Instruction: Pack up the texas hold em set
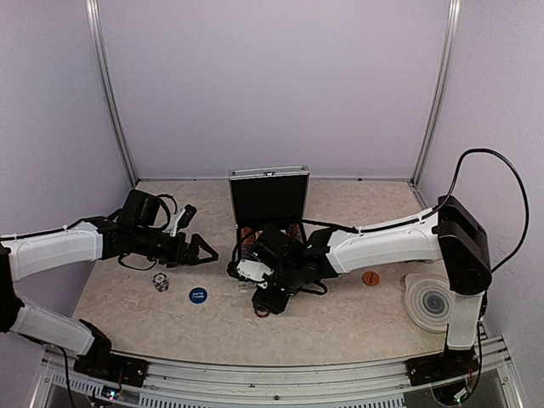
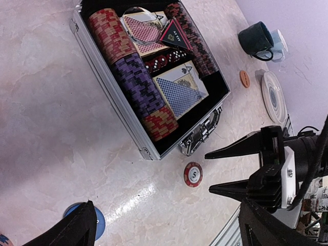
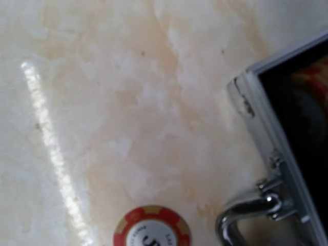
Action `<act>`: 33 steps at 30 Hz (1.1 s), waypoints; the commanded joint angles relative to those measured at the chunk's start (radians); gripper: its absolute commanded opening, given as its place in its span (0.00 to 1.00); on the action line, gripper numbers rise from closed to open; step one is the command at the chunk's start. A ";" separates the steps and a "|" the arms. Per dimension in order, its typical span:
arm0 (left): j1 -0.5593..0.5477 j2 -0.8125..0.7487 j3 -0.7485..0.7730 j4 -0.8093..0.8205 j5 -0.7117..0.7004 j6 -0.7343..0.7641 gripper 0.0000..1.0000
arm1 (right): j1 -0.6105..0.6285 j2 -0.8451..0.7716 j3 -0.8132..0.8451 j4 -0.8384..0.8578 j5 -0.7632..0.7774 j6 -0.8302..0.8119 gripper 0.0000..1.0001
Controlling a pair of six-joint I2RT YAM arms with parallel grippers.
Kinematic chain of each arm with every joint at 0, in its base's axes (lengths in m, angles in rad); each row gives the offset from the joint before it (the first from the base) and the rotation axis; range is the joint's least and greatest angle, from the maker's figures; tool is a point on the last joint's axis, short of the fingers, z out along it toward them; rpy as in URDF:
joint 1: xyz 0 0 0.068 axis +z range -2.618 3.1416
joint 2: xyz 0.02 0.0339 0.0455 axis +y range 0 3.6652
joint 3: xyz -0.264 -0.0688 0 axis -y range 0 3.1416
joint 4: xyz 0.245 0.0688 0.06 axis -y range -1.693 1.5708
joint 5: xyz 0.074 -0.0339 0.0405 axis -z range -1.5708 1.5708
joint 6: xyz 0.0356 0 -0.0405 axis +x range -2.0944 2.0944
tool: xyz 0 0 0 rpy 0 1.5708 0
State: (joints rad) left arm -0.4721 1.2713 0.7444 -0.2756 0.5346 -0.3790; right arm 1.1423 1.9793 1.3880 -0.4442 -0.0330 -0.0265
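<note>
The texas hold em set's silver case (image 2: 115, 97) lies open with its lid upright (image 1: 269, 197). Inside are rows of red and dark chips (image 2: 134, 77), a blue card deck (image 2: 179, 95), a red deck (image 2: 144, 32), dice and a black triangle (image 2: 174, 35). A single red chip marked 5 (image 2: 193, 174) lies on the table in front of the case latch, and shows at the bottom edge of the right wrist view (image 3: 152, 229). My right gripper (image 2: 208, 173) is open, its two black tips just right of that chip, nothing held. My left gripper (image 1: 204, 253) is wide open and empty, left of the case.
A blue round button (image 1: 197, 295) and a small black-and-white object (image 1: 161, 281) lie below the left gripper. An orange button (image 1: 370, 278) and a grey ringed coaster (image 1: 429, 302) sit at the right. Mugs (image 2: 259, 38) stand to the right of the case. The case handle (image 3: 246, 215) is near the chip.
</note>
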 commanded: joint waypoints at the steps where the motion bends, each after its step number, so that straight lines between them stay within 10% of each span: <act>1: -0.005 0.010 -0.001 0.028 0.003 0.001 0.95 | 0.001 -0.011 -0.001 -0.023 -0.005 -0.009 0.52; 19: -0.007 0.014 -0.011 0.035 0.000 0.005 0.95 | 0.001 0.147 0.060 -0.093 -0.012 -0.011 0.61; 33: -0.007 0.009 -0.020 0.039 0.000 0.008 0.95 | 0.018 0.220 0.162 -0.240 -0.035 -0.064 0.45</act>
State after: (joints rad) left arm -0.4728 1.2835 0.7383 -0.2604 0.5346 -0.3782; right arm 1.1465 2.1342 1.5352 -0.5865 -0.0597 -0.0673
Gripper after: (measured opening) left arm 0.953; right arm 0.465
